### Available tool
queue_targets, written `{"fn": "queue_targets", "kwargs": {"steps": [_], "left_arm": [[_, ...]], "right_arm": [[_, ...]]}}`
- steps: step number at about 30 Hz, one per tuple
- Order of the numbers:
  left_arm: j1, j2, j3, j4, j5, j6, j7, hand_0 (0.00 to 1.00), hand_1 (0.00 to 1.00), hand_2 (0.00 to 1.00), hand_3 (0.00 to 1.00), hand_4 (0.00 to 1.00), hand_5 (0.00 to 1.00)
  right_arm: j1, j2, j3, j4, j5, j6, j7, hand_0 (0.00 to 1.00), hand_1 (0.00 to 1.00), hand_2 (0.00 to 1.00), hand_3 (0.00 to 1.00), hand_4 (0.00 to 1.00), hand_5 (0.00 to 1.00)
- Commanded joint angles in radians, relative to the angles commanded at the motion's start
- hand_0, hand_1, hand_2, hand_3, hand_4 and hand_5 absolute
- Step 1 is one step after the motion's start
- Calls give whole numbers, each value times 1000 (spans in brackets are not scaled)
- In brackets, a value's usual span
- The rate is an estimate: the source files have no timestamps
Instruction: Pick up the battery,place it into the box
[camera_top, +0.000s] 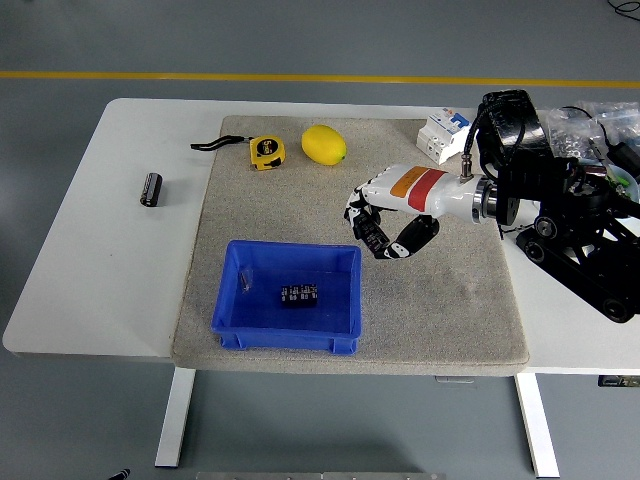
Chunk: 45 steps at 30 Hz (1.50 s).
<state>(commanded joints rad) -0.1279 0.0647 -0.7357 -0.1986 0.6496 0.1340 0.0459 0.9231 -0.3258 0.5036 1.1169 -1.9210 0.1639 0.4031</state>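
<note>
Grey matting covers most of the white table (110, 250). Right hand (385, 225) hangs mid-frame, fingers (372, 236) curled round a dark battery (377, 238) that's mostly hidden. Blue box (288, 296), lower centre, holds another battery (299, 294); a third (151, 188) lies far left.

The white table (100, 250) carries a grey felt mat (440, 310) across its middle. On the bare top to the left lies a small dark battery (151, 188) (well apart from the mat). A white circuit breaker sits on the mat's top-right corner; at the far right, off the mat, sit a black pouch (512, 122) and clear bags of small parts (580, 125).
</note>
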Motion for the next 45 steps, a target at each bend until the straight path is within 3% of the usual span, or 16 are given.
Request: {"fn": "queue_targets", "kwargs": {"steps": [17,18,23,24,29,30,40,45], "left_arm": [[-2,3,-8,-3,18,-2,7,752,807,835,649,741,610],[-2,3,-9,-3,18,-1,8,748,806,837,649,741,610],[-2,4,-10,-3,19,-1,8,748,806,837,649,741,610],[-2,4,-11,-3,19,-1,8,743,806,836,648,744,614],[-2,4,-16,-3,26,-1,10,743,806,836,648,744,614],[-2,4,-17,-3,27,-1,10,736,805,835,648,742,611],[-2,4,-19,-3,29,-1,10,735,805,835,647,743,610],[-3,3,-16,-3,26,0,10,733,805,834,648,742,610]], "right_arm": [[40,83,-97,38,10,18,-26,544,514,616,599,542,12],[41,87,-100,41,10,23,-27,573,575,724,821,731,117],[43,95,-112,48,14,39,-26,573,575,724,821,731,117],[43,96,-114,48,16,40,-26,677,689,812,960,806,154],[43,97,-119,47,29,47,-27,677,689,812,960,806,154],[43,98,-120,45,31,47,-26,744,750,870,998,823,152],[45,99,-112,34,27,48,-28,776,775,899,998,836,155],[42,89,-63,21,21,53,-27,787,784,904,998,846,166]]}}
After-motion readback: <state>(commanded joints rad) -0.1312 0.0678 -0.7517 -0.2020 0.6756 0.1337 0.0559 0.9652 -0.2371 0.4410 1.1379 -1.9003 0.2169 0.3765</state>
